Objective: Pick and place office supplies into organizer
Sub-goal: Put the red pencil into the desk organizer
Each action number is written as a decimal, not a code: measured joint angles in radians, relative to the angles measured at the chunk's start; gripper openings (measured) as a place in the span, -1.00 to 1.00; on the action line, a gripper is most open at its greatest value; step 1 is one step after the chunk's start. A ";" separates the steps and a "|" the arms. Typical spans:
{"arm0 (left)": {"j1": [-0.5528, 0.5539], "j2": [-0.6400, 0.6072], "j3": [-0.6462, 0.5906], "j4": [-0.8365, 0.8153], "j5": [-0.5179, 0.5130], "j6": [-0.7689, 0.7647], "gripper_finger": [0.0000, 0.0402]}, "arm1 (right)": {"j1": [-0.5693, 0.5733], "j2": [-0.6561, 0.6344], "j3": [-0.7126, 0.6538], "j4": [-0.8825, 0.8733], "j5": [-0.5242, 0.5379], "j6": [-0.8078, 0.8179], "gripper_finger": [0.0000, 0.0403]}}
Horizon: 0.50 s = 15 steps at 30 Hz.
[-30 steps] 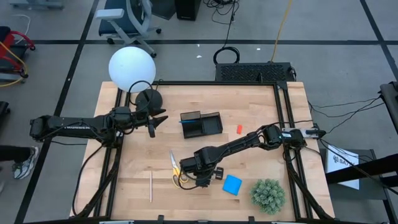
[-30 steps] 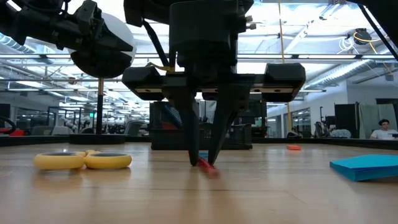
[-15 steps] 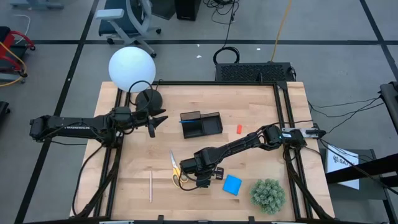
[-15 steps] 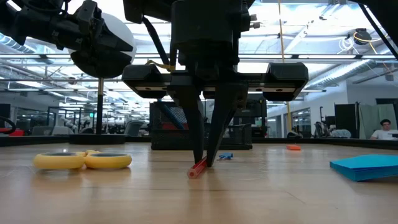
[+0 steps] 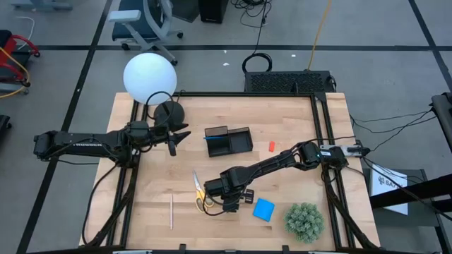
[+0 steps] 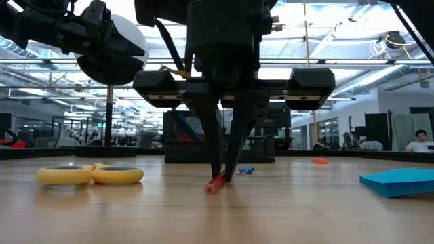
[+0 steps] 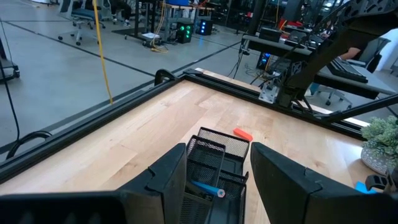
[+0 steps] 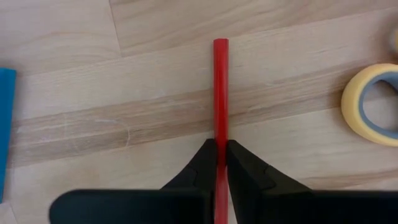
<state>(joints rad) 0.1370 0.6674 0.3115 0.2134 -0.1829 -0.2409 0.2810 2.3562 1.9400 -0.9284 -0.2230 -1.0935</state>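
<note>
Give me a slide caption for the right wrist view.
Right tool pinches the red pen on the wooden table, beside yellow scissor handles.

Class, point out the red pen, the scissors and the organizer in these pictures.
red pen [image 8: 220,93]: right wrist view, its shaft ahead of the shut pincer.
scissors [image 6: 90,175]: low view, yellow handle loops.
organizer [image 5: 229,140]: high view, its middle divider.
</note>
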 joint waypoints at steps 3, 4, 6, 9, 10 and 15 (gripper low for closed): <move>0.000 0.000 0.000 0.000 0.000 0.001 -0.13 | -0.001 0.000 0.000 0.008 -0.009 0.000 -0.91; 0.000 0.000 0.000 0.000 0.000 0.001 -0.13 | -0.001 0.000 0.000 0.009 -0.009 0.000 -0.92; 0.000 0.000 0.000 0.000 0.000 0.002 -0.13 | -0.001 0.000 -0.001 0.014 -0.011 0.000 -0.94; 0.000 0.000 0.000 0.000 0.000 0.002 -0.13 | 0.000 0.000 -0.001 0.022 -0.017 0.000 -0.98; 0.000 0.000 0.000 0.000 0.000 0.002 -0.13 | 0.001 0.000 0.000 0.023 -0.018 0.002 -0.99; 0.000 0.000 0.000 0.000 0.000 0.002 -0.13 | 0.001 0.000 0.000 0.023 -0.019 0.007 -1.00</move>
<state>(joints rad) 0.1370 0.6672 0.3115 0.2134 -0.1829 -0.2394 0.2817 2.3562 1.9400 -0.9054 -0.2424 -1.0863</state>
